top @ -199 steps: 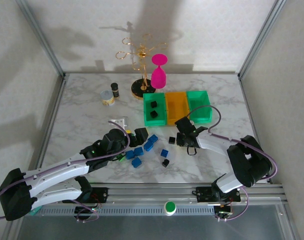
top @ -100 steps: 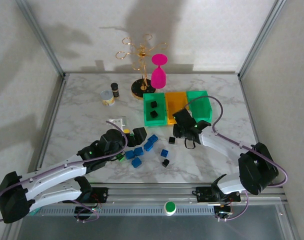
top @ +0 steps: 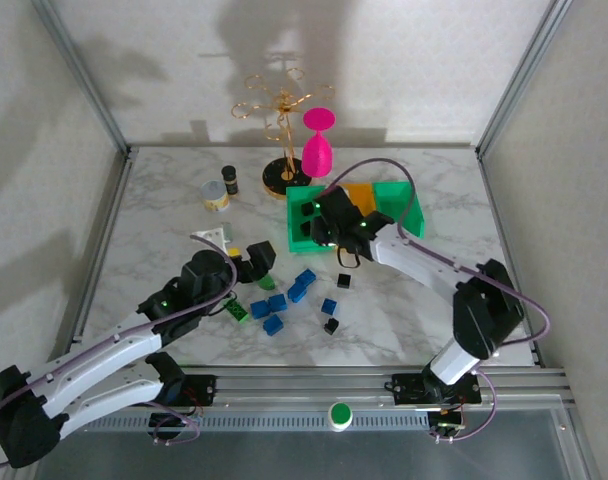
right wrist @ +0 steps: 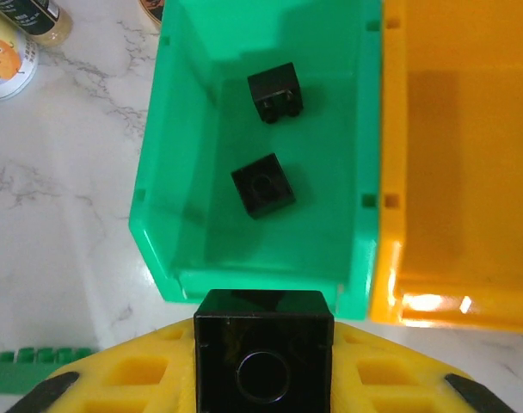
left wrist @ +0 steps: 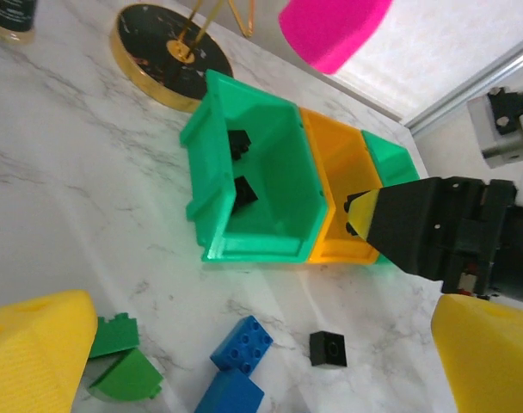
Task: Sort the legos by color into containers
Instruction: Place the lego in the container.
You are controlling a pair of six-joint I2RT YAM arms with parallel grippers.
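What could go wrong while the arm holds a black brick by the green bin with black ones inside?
The right gripper holds the black brick at that green bin's near wall, seemingly not yet over its inside; released now, it might bounce onto the table. The orange bin adjoins, so a sideways drift could missort it.

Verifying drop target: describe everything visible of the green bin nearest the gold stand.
The green bin is glossy, opaque plastic, rectangular, open-topped, upright on the marble table, its side joined to the orange bin. Two black bricks lie inside, apart. The right gripper holds a third black brick outside its near wall.
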